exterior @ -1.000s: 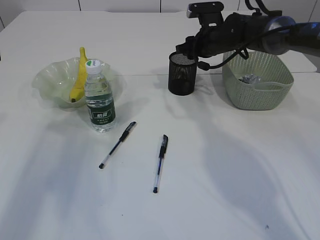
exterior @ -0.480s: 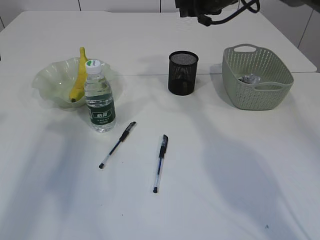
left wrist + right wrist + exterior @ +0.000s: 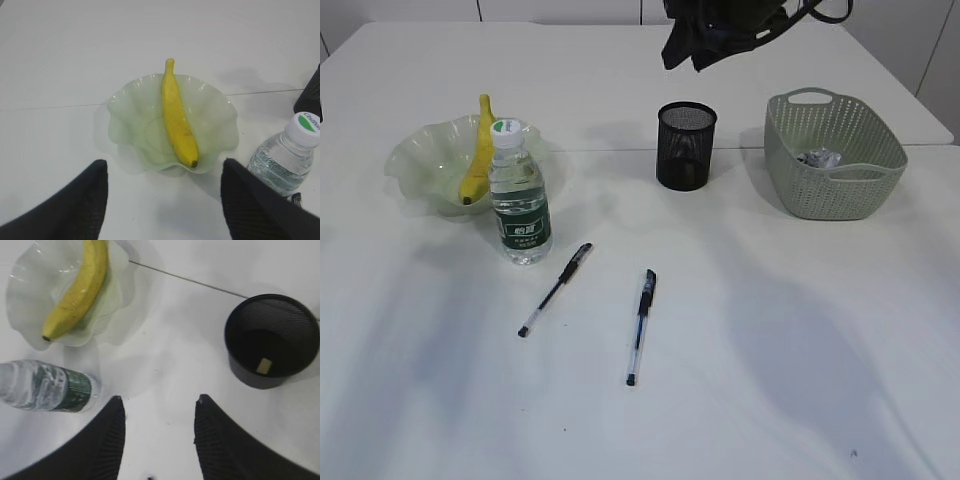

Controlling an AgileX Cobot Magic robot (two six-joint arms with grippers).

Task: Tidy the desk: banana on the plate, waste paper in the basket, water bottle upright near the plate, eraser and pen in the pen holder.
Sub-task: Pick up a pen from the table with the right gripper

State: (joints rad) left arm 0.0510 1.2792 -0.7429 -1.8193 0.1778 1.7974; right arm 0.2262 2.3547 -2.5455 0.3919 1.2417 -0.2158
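The yellow banana (image 3: 478,150) lies in the pale green plate (image 3: 415,160). Just right of the plate, the water bottle (image 3: 520,195) stands upright. Two pens (image 3: 555,290) (image 3: 641,325) lie on the table in front. A small tan eraser (image 3: 264,365) rests inside the black mesh pen holder (image 3: 686,145). Crumpled waste paper (image 3: 818,158) sits in the green basket (image 3: 835,190). High above the pen holder, my right gripper (image 3: 159,402) is open and empty. My left gripper (image 3: 162,167) hovers open before the plate (image 3: 215,125), empty.
A seam runs across the white table behind the plate and holder. The table's far edge lies well beyond the basket. The left arm is outside the exterior view.
My right arm has lifted away from the pen holder to the top of the exterior view. Nothing on the table has moved.
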